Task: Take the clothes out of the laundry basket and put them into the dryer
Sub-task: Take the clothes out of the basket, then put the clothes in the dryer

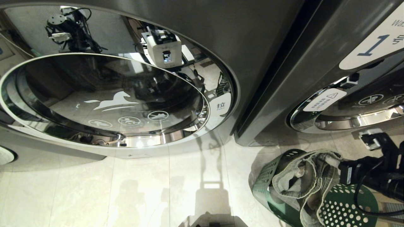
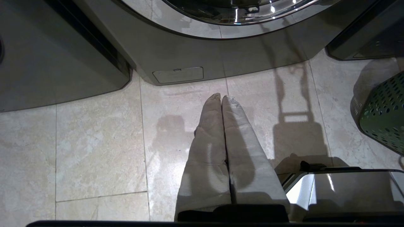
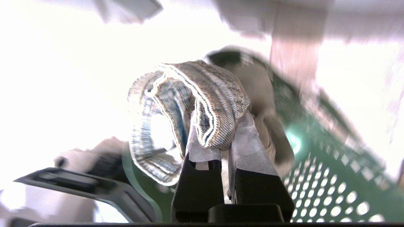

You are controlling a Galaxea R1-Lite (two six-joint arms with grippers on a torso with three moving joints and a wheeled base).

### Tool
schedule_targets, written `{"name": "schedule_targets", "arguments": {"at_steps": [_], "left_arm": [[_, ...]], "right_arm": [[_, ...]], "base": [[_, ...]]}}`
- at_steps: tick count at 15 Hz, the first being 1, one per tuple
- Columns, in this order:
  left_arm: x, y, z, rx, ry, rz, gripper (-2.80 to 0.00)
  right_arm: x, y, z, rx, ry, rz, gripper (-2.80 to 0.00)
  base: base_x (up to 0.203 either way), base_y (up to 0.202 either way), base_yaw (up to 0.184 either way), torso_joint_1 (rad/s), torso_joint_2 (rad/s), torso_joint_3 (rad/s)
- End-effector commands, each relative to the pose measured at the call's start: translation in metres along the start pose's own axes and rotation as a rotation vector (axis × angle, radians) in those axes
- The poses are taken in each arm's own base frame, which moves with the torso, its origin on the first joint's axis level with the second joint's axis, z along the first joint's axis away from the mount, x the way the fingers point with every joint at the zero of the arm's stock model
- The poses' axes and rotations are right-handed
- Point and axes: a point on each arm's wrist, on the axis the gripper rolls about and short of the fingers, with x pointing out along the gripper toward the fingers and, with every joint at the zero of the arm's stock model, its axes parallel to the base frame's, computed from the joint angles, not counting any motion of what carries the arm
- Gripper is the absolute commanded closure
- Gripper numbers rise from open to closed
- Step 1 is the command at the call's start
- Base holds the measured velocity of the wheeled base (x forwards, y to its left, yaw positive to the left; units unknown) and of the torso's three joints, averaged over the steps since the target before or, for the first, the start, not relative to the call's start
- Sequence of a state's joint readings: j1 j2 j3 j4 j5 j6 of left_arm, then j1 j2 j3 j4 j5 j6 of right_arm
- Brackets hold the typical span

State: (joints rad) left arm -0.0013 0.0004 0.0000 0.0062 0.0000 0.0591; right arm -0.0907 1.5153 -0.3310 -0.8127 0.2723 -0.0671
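Note:
The green laundry basket stands on the floor at the lower right, in front of the grey machines. The clothes, faded denim with tan seams, are bunched up over its rim. My right gripper comes in from the right at the basket's top. In the right wrist view that gripper is shut on a fold of the denim, with the basket wall behind it. My left gripper hangs shut and empty over the tiles, left of the basket. The dryer is out of view.
A chrome-ringed washer door with a white horse logo fills the upper left, shut. A second grey stack marked 1 stands behind the basket. Pale floor tiles stretch in front. My base's silver edge is close by.

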Motion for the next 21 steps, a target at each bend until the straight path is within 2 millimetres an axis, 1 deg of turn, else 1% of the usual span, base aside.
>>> {"name": "schedule_targets", "arguments": {"at_steps": [1,3,4,5,6,8,9,12,13,14,16,21], "left_arm": [[0.0,0.0,0.0,0.0,0.0,0.0,0.0],[0.0,0.0,0.0,-0.001,0.0,0.001,0.0],[0.0,0.0,0.0,0.001,0.0,0.0,0.0],[0.0,0.0,0.0,0.001,0.0,0.0,0.0],[0.0,0.0,0.0,0.001,0.0,0.0,0.0],[0.0,0.0,0.0,0.001,0.0,0.0,0.0],[0.0,0.0,0.0,0.001,0.0,0.0,0.0],[0.0,0.0,0.0,-0.001,0.0,0.001,0.0],[0.0,0.0,0.0,0.0,0.0,0.001,0.0],[0.0,0.0,0.0,0.001,0.0,0.0,0.0],[0.0,0.0,0.0,-0.001,0.0,0.0,0.0],[0.0,0.0,0.0,0.002,-0.004,-0.001,0.0]], "right_arm": [[-0.054,0.022,0.033,-0.04,-0.108,0.036,0.0],[-0.09,0.038,0.049,-0.044,-0.091,0.066,0.0],[-0.107,0.043,0.058,-0.052,-0.113,0.059,0.0],[-0.119,0.046,0.062,-0.057,-0.136,0.039,0.0],[-0.129,0.048,0.062,-0.062,-0.156,0.024,0.0],[-0.146,0.05,0.057,-0.067,-0.141,0.017,0.0],[-0.156,0.051,0.062,-0.07,-0.154,0.014,0.0],[-0.183,0.054,0.094,-0.073,-0.213,0.013,0.0],[-0.191,0.055,0.101,-0.074,-0.215,0.017,0.0],[-0.194,0.055,0.102,-0.073,-0.206,0.02,0.0],[-0.196,0.055,0.097,-0.072,-0.201,0.024,0.0],[-0.193,0.056,0.093,-0.071,-0.18,0.04,0.0]], "base": [[0.0,0.0,0.0,0.0,0.0,0.0],[0.0,0.0,0.0,0.0,0.0,0.0],[0.0,0.0,0.0,0.0,0.0,0.0],[0.0,0.0,0.0,0.0,0.0,0.0],[0.0,0.0,0.0,0.0,0.0,0.0],[0.0,0.0,0.0,0.0,0.0,0.0],[0.0,0.0,0.0,0.0,0.0,0.0],[0.0,0.0,0.0,0.0,0.0,0.0],[0.0,0.0,0.0,0.0,0.0,0.0],[0.0,0.0,0.0,0.0,0.0,0.0],[0.0,0.0,0.0,0.0,0.0,0.0],[0.0,0.0,0.0,0.0,0.0,0.0]]}}
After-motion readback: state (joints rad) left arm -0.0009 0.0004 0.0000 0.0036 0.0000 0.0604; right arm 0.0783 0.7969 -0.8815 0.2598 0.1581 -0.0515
